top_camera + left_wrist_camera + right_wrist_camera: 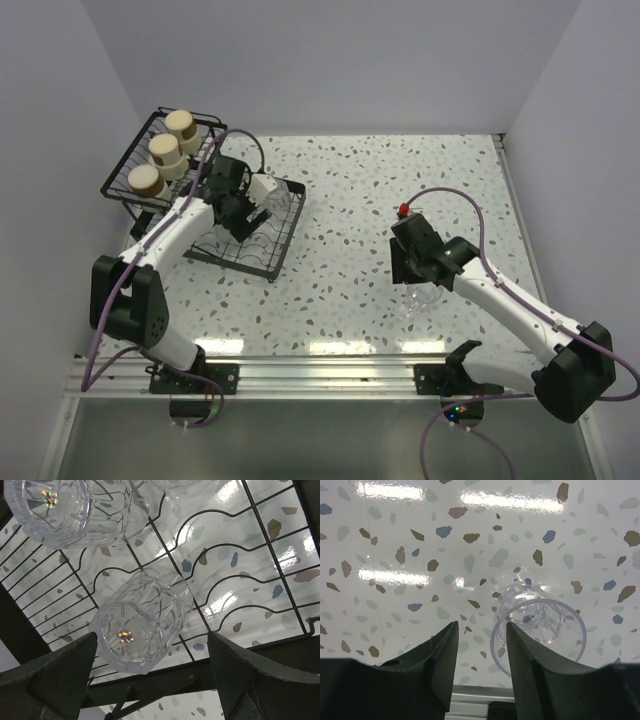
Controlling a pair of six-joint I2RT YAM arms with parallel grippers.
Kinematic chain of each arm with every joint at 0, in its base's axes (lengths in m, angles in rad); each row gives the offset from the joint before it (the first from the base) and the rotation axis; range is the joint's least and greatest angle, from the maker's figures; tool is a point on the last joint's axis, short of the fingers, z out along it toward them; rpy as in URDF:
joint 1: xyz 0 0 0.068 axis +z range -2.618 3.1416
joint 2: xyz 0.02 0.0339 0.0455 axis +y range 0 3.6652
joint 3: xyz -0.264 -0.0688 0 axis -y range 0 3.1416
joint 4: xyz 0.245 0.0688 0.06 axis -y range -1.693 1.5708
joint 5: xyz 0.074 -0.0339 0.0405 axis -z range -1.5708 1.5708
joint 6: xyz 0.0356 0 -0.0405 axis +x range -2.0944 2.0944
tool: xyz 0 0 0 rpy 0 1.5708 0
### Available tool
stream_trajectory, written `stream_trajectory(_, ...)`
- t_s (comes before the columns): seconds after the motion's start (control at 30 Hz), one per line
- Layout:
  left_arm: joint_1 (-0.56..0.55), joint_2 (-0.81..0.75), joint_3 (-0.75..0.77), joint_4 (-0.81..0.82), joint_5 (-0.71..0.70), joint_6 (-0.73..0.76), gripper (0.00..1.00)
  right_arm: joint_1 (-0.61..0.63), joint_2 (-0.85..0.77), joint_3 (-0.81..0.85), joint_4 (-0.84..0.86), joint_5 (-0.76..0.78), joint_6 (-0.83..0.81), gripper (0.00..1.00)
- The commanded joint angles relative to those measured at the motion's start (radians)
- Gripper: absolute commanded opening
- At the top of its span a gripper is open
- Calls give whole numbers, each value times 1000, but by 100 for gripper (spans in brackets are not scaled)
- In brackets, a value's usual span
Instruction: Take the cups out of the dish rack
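Three cream cups are sitting in a row in the raised basket of the dish rack, at about 10 o'clock on the table. The rack's flat tray is lying just beside the basket at its 4 o'clock. It is carrying clear tumblers, and one tray tumbler is resting on the wire grid. A second tumbler is sitting at its 11 o'clock in the left wrist view.

The left gripper is hovering over the tray tumbler with its fingers spread wide on either side of it, not touching it.

At 4 o'clock on the table, well apart from the rack, a table tumbler is standing mouth up. The right gripper is hanging over it, fingers only narrowly parted and holding nothing. The tumbler's near rim is between them, with the right finger over its mouth and the left finger outside.
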Motion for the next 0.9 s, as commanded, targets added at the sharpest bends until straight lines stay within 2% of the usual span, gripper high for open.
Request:
stream_trajectory(0.0, -4, 47, 70, -41, -34, 56, 95, 0, -28, 34, 5, -6, -10, 47)
stream_trajectory(0.07, -4, 64, 76, -36, -49, 68, 96, 0, -30, 33, 11, -10, -13, 47)
stream_trajectory(0.1, -4, 83, 87, -33, -66, 70, 100, -2, -28, 31, 14, -15, -18, 47)
stream_trajectory(0.5, -1, 149, 111, -7, -95, 79, 100, -2, -47, 39, 36, -33, -53, 48)
stream_trajectory(0.67, 20, 173, 104, -25, -63, 85, 100, -2, -53, 39, 46, -42, -55, 48)
stream_trajectory(0.77, 29, 179, 87, -24, -39, 93, 95, -2, -51, 40, 45, -41, -56, 49)
stream_trajectory(0.87, 42, 187, 82, -28, -17, 97, 85, -2, -57, 42, 42, -42, -58, 49)
